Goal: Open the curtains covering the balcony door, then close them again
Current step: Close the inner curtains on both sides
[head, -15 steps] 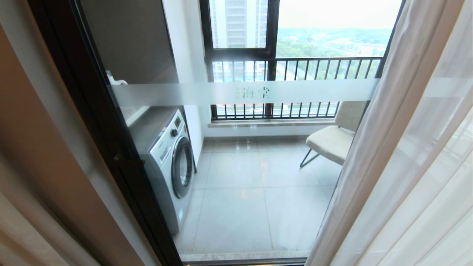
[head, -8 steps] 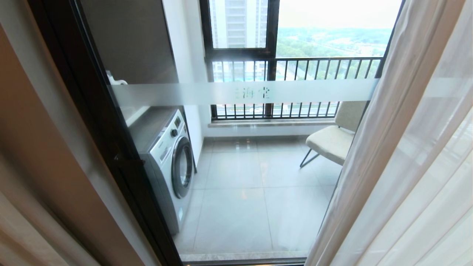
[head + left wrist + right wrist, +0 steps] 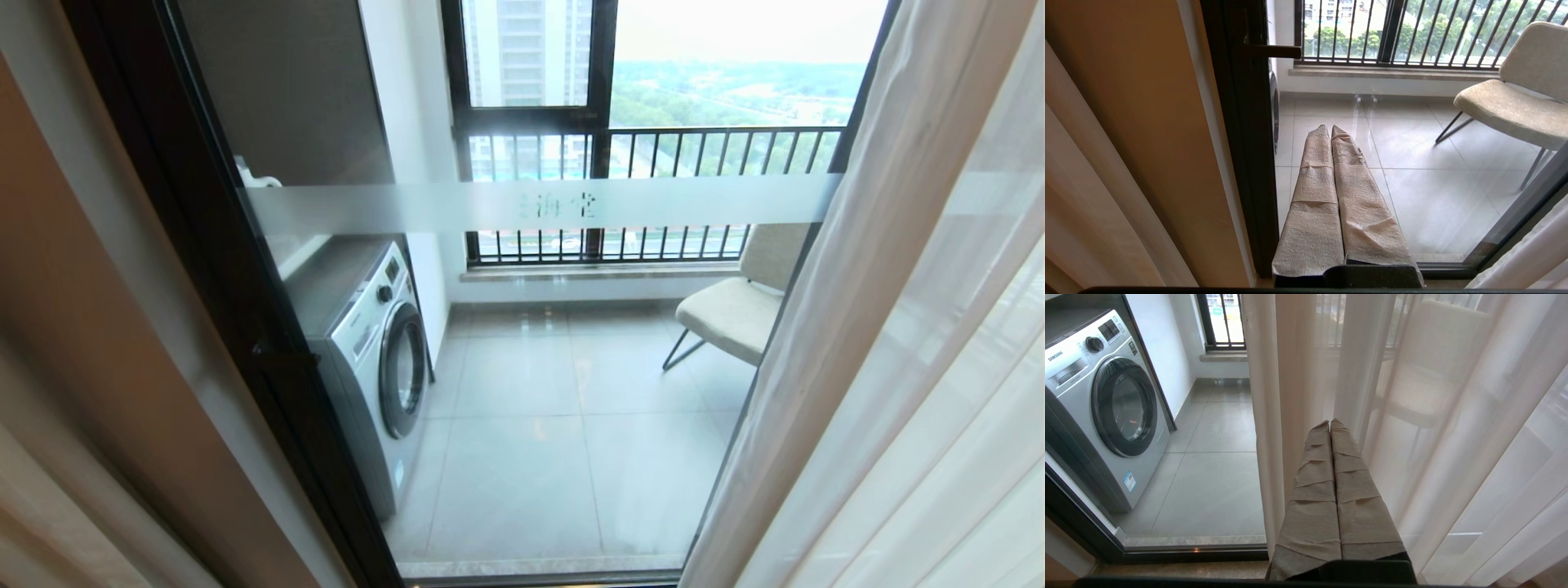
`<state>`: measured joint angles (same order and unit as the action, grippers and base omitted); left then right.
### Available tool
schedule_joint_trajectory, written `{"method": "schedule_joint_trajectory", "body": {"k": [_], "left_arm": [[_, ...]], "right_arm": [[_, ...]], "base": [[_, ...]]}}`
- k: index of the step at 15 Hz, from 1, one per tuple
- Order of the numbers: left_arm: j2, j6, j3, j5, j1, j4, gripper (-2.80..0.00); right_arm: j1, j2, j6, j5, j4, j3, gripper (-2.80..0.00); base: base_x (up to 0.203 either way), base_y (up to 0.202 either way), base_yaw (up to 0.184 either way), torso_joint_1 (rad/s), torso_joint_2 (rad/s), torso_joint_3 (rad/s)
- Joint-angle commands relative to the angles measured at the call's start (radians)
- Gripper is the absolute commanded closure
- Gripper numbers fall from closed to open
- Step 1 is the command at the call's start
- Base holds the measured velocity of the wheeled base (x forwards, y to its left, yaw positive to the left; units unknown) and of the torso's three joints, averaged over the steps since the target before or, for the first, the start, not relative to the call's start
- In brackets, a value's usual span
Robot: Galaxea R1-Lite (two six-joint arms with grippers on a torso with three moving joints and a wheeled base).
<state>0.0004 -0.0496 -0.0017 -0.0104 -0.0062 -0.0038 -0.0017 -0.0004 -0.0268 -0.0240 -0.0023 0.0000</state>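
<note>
Before the balcony door [image 3: 522, 367]: curtains [image 3: 898, 343] parted (glass exposed) | left claw [image 3: 1331, 127] closed, empty | right claw [image 3: 1330, 422] closed, empty, beside sheer

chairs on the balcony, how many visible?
1: a beige cushioned chair with thin dark metal legs, at the balcony's right beside the barred railing, partly behind the white sheer curtain, which could hide more.

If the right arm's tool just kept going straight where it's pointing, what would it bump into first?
Most likely the white sheer curtain, which hangs right ahead of the right tool; its shut tips aim at the folds. Depth is hard to judge, but the balcony door glass would lie behind that.
</note>
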Motion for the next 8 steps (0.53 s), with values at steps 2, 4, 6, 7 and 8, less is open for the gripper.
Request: {"method": "schedule_joint_trajectory", "body": {"k": [2, 4, 6, 7, 8], "left_arm": [[0.0, -0.001, 0.0, 0.0, 0.0, -0.001, 0.0], [0.0, -0.001, 0.0, 0.0, 0.0, -0.001, 0.0], [0.0, -0.001, 0.0, 0.0, 0.0, -0.001, 0.0], [0.0, -0.001, 0.0, 0.0, 0.0, -0.001, 0.0], [0.0, -0.001, 0.0, 0.0, 0.0, -0.001, 0.0]], "right_arm": [[0.0, 0.0, -0.001, -0.001, -0.001, 0.0, 0.0], [-0.001, 0.0, -0.001, -0.001, -0.001, 0.0, 0.0], [0.0, 0.0, -0.001, -0.001, -0.001, 0.0, 0.0], [0.0, 0.0, -0.001, -0.001, -0.001, 0.0, 0.0], [0.0, 0.0, -0.001, -0.001, -0.001, 0.0, 0.0]], "base": [[0.0, 0.0, 0.0, 0.0, 0.0, 0.0], [0.0, 0.0, 0.0, 0.0, 0.0, 0.0], [0.0, 0.0, 0.0, 0.0, 0.0, 0.0], [0.0, 0.0, 0.0, 0.0, 0.0, 0.0], [0.0, 0.0, 0.0, 0.0, 0.0, 0.0]]}}
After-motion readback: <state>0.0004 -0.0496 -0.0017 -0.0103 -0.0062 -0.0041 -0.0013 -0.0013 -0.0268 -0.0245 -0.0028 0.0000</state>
